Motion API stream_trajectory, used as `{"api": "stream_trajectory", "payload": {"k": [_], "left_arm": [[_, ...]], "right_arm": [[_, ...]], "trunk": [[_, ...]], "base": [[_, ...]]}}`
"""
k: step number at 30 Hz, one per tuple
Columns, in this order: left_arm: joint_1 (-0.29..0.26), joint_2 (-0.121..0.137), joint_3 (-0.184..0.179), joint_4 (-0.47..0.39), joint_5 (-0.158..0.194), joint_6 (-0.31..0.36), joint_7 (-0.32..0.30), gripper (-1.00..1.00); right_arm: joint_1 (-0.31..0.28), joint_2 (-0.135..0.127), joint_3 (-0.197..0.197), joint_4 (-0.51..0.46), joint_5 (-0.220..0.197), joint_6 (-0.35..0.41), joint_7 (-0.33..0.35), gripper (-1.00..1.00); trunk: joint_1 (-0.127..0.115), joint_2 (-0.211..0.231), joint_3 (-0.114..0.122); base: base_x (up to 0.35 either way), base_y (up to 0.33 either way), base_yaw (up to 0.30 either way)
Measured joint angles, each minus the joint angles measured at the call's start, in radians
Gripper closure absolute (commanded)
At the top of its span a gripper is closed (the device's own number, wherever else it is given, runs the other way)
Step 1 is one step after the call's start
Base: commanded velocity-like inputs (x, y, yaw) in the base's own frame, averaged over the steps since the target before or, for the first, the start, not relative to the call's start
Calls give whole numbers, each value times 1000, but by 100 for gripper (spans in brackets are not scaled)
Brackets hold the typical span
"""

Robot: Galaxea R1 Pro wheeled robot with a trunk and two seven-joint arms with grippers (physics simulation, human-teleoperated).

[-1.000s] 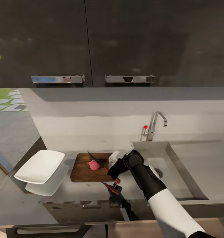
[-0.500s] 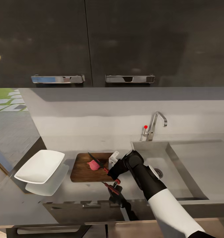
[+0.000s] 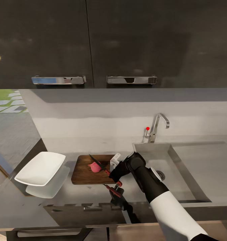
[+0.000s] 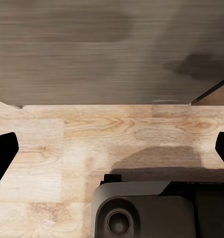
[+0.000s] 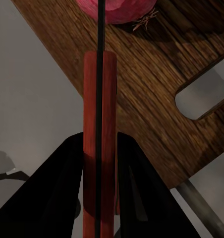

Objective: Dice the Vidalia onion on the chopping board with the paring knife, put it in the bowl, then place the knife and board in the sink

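Head view, lower centre: right gripper clenched on paring knife, blade across Vidalia onion atop chopping board on counter. Bowl at left, sink at right. Left gripper spread wide over wooden floor.

The left gripper is spread wide — one dark fingertip at each side edge. Between them lies a pale wooden floor, bordered by a dark grey-brown cabinet front. A dark rounded robot part sits near the camera.
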Motion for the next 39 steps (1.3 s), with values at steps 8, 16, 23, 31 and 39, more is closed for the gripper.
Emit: {"api": "stream_trajectory", "payload": {"k": [8,16,23,31,39], "left_arm": [[0,0,0,0,0,0,0,-100],[0,0,0,0,0,0,0,-100],[0,2,0,7,0,-2,1,-100],[0,2,1,21,0,-2,0,-100],[0,2,2,23,0,-2,0,-100]], "right_arm": [[0,0,0,0,0,0,0,100],[0,0,-1,0,0,0,2,100],[0,0,-3,-6,-9,-3,6,100],[0,0,-4,-6,-35,-1,4,100],[0,0,-4,-6,-67,0,2,100]], "trunk": [[0,0,-3],[0,0,-6],[0,0,-6],[0,0,-6],[0,0,-6]], "base": [[0,0,0],[0,0,0],[0,0,0],[0,0,0],[0,0,0]]}}
